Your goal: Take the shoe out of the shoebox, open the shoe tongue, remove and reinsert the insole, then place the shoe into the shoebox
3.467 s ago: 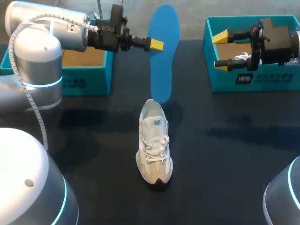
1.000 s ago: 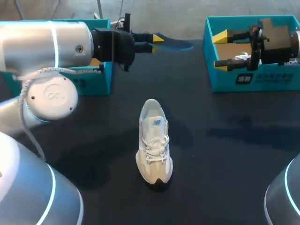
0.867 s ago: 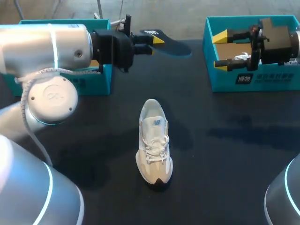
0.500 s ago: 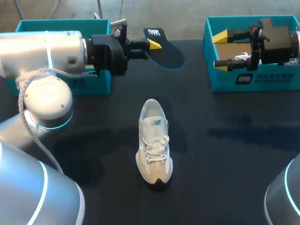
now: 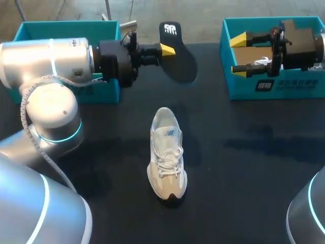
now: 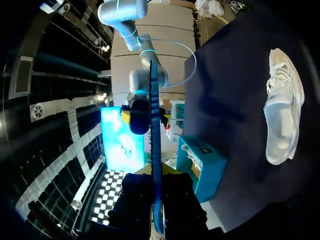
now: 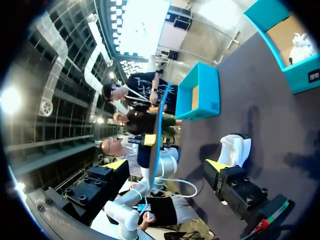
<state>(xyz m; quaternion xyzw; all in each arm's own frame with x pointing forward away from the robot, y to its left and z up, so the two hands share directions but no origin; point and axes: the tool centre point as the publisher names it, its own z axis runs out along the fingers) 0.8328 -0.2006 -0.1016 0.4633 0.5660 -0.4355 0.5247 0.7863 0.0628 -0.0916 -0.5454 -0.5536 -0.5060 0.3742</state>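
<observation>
A white sneaker stands on the black table, toe toward me; it also shows as the sneaker and the sneaker in the wrist views. My left gripper is shut on the insole, held in the air beyond the shoe with its dark face and white mark toward the head camera. In the left wrist view the insole is a thin blue edge running out from between the fingers. My right gripper hangs open over the right shoebox, holding nothing.
A second teal shoebox sits at the back left, partly hidden by my left arm. The right shoebox holds something white. Bare black table surrounds the sneaker.
The left wrist has rolled, turning the insole from its blue face to its dark face toward the head camera, and a little nearer the shoe. The right arm and sneaker have not moved.
</observation>
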